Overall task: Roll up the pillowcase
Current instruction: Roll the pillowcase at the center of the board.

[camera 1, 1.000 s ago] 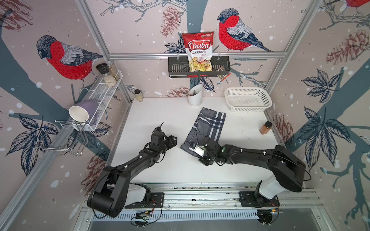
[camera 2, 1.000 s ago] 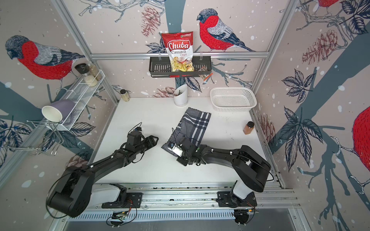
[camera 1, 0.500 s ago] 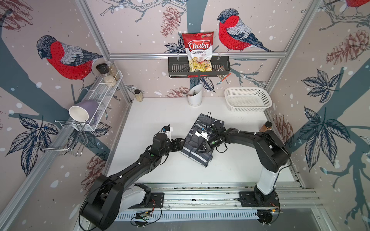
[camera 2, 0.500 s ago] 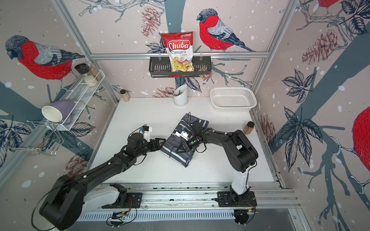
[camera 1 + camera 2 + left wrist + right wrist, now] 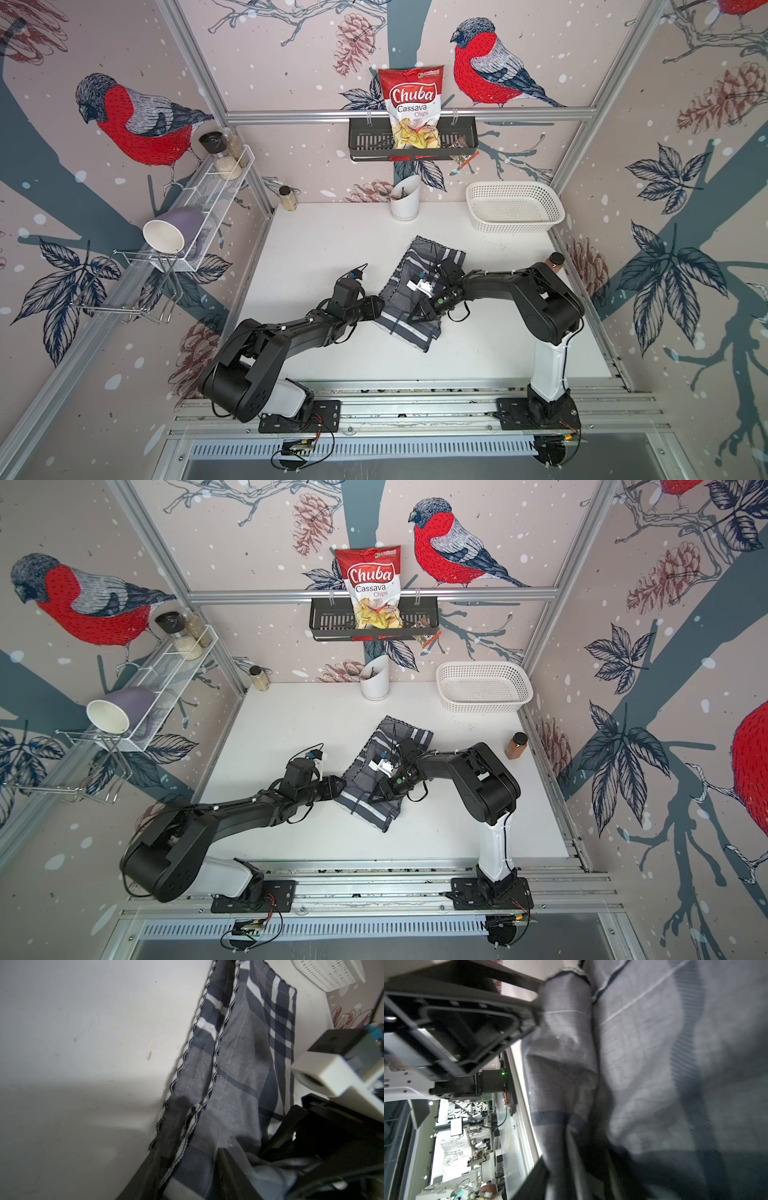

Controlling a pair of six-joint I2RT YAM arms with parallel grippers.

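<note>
The pillowcase [image 5: 409, 332] lies folded and rumpled mid-table in both top views [image 5: 365, 810], grey with white and navy stripes. My left gripper [image 5: 379, 307] reaches in from the left and stands at the cloth's left edge. In the left wrist view the stitched edge of the pillowcase [image 5: 239, 1064] passes between the fingers of the left gripper [image 5: 187, 1178], which stand apart. My right gripper [image 5: 417, 316] rests on top of the cloth from the right. Its wrist view is blurred: a fold of pillowcase [image 5: 562, 1053] runs between the spread fingers of the right gripper [image 5: 571, 1178].
A white basket [image 5: 513, 206] stands at the back right and a white utensil cup [image 5: 405, 203] at the back centre. A brown spice jar [image 5: 555, 262] sits by the right wall, a small jar [image 5: 287, 198] in the back left corner. A wire shelf with a mug [image 5: 174, 232] hangs on the left wall.
My right arm swung round to the cloth's right side, the cloth shifted, and the right jaws opened. My left gripper moved right to the cloth's edge and its jaws narrowed.
</note>
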